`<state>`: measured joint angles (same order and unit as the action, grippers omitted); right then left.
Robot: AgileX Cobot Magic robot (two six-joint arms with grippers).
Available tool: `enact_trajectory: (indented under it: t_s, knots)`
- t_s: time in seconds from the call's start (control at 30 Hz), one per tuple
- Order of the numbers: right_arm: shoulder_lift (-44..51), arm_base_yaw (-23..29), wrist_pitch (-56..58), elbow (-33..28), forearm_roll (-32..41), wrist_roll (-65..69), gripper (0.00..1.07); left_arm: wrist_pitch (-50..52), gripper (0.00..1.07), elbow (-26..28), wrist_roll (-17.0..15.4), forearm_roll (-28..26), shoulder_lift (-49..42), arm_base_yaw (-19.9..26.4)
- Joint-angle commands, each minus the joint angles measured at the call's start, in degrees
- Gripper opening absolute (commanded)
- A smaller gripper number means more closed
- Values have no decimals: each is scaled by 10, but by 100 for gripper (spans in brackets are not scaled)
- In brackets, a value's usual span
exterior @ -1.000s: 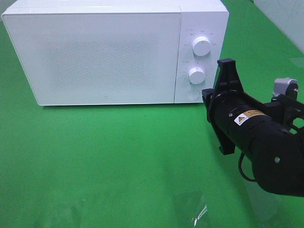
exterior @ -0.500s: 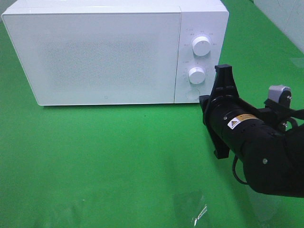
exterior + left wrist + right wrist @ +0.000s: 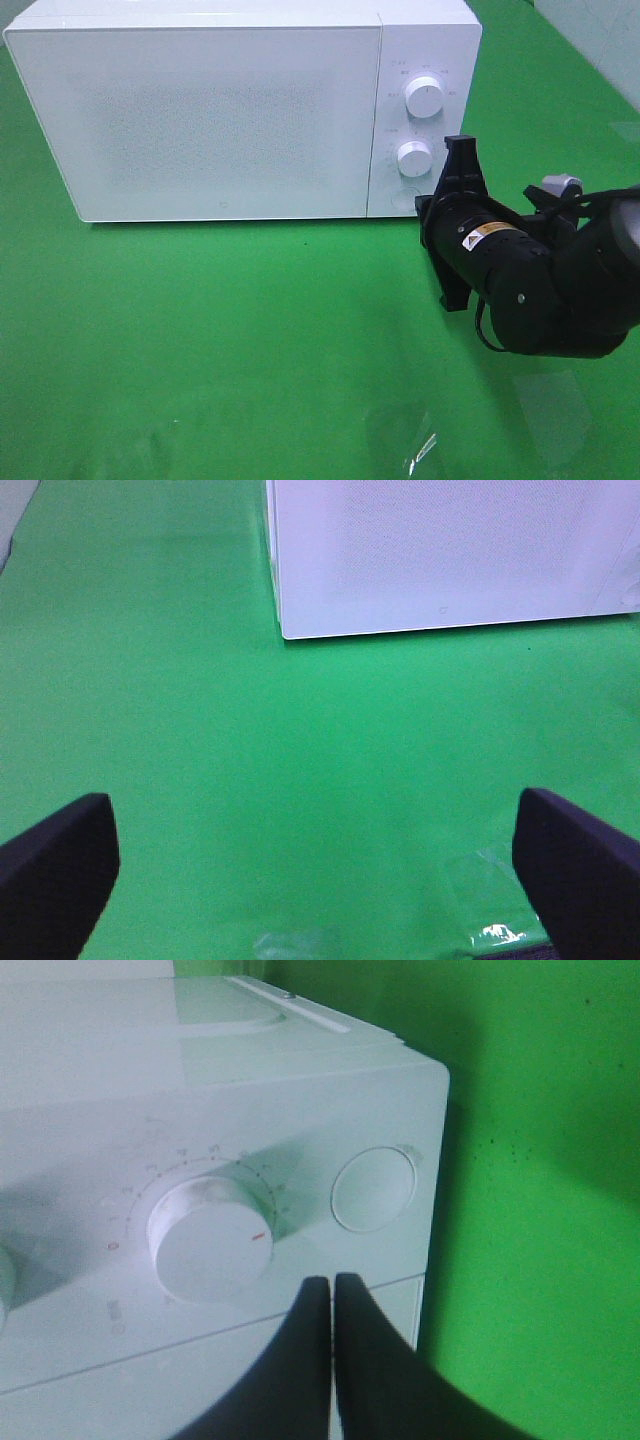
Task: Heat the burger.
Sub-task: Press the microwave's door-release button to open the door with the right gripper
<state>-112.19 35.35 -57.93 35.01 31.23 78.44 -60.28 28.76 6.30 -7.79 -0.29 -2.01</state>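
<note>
Jaws of my right gripper were pressed flat together, no gap between them and nothing caught in them. The paired tips lay over the control panel of the white microwave, between the lower knob and the round button. I could not tell whether they touched the panel. The knob's red mark pointed toward the button side. From the high camera my right arm came in from the right, and its black wrist bracket covered the fingertips there. It sat close against the microwave's lower right corner, below the upper knob. The microwave door was closed, and the oven stood at the far side of the green cloth. My left gripper hung well back from the oven, over bare cloth. Its jaws were spread as wide as they go and held nothing, with one dark finger at each edge of the left wrist view. A scrap of clear film lay on the cloth near the front edge, catching the light. The burger showed in no view, so I could not tell where it was.
</note>
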Motion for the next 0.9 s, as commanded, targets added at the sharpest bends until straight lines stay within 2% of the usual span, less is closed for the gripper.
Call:
enact_trajectory:
  t_s: [0.03, 0.33, 0.73, 0.9]
  knots:
    - [-14, -19, 20, 21, -26, 10, 0, 7, 100, -2, 1, -1, -10, 2]
    - [-48, -53, 36, 61, -56, 22, 0, 7, 100, -2, 1, -1, -9, 2]
    - [-95, -60, 59, 123, -65, 38, 0, 7, 100, -2, 1, -1, -9, 2]
    - [-104, -62, 59, 131, -56, 38, 0, 7, 100, -2, 1, -1, -9, 2]
